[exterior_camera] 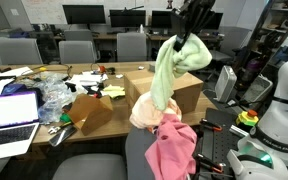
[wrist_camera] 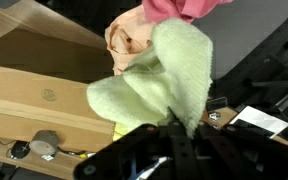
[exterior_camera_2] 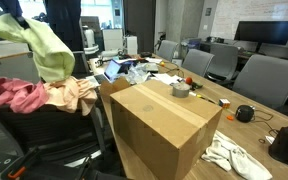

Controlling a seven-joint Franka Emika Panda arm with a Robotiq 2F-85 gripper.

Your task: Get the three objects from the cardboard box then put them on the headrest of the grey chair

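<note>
Claw (exterior_camera: 188, 37) clenches one yellow-green cloth (exterior_camera: 169, 75); one pink cloth (exterior_camera: 172, 146), one peach cloth (exterior_camera: 144, 113) drape chair (exterior_camera: 136, 160).

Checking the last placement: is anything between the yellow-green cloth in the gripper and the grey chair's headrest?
Only the pink cloth and peach cloth, already draped over the top of the grey chair, right below the yellow-green cloth hanging from the gripper. Nothing else visible.

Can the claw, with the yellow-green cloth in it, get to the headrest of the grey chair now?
Probably yes. The claw, shut on the yellow-green cloth, hangs above the pink cloth and the peach cloth, which cover the headrest. Nothing seems to stand between.
</note>
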